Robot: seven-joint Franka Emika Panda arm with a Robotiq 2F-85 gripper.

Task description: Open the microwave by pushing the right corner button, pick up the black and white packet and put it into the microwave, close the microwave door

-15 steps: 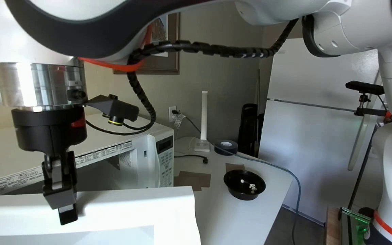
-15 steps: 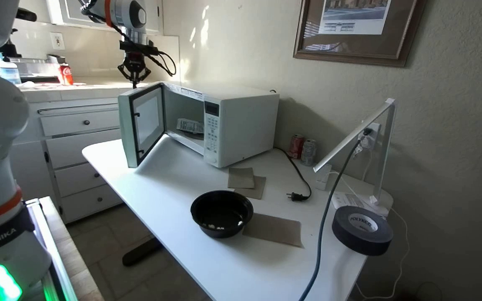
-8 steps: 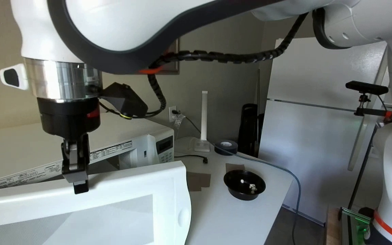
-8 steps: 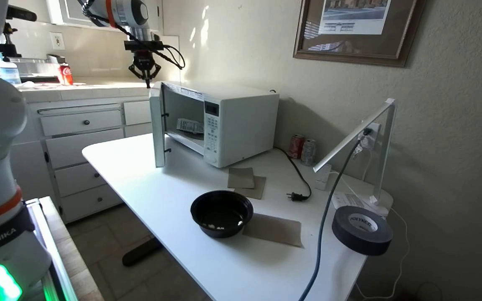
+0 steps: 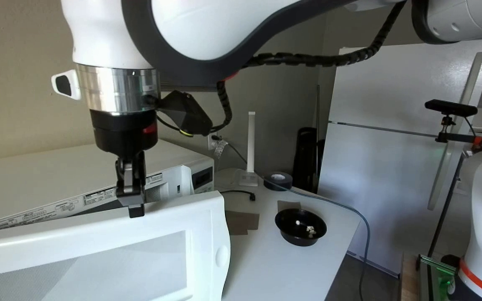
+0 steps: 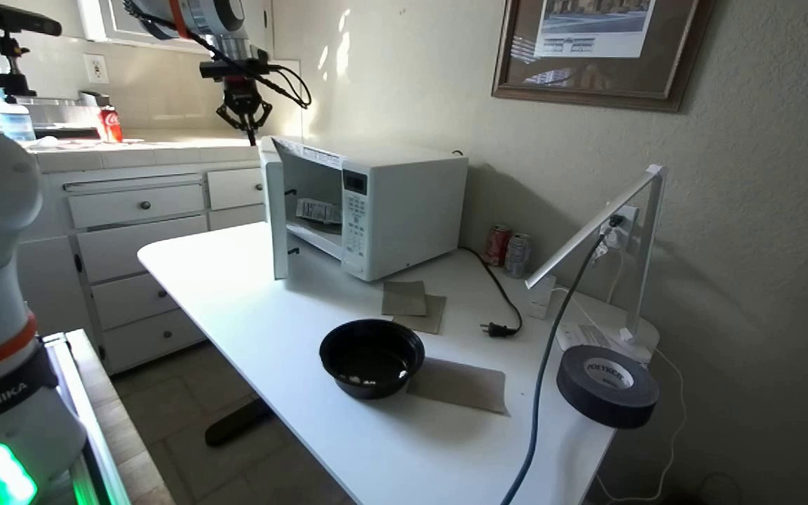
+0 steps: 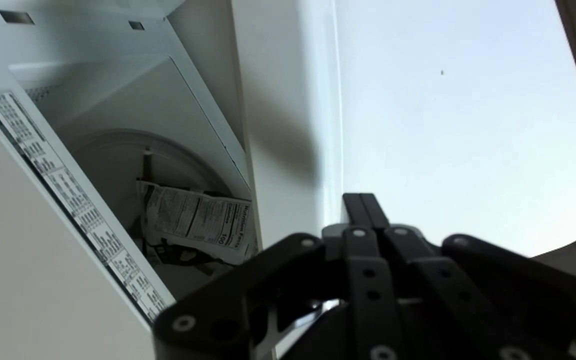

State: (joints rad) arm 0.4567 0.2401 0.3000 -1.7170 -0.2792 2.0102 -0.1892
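One black and white packet [image 7: 199, 220] is lying inside the microwave [image 6: 407, 210], whose door [image 5: 111, 251] is standing partly open; the hand [image 7: 362, 200], fingers together and holding nothing, is hanging by the door's outer face, so the closing push should be going inward, toward the packet

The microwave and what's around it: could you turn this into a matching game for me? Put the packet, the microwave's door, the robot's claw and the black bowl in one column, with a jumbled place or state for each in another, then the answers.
Things
1. Packet
2. Microwave door
3. Gripper (the claw)
4. Black bowl

Places and states
A. Holds small white bits
B. Inside the microwave
C. Closed, pointing down
D. Partly open

Right pairs
1-B
2-D
3-C
4-A
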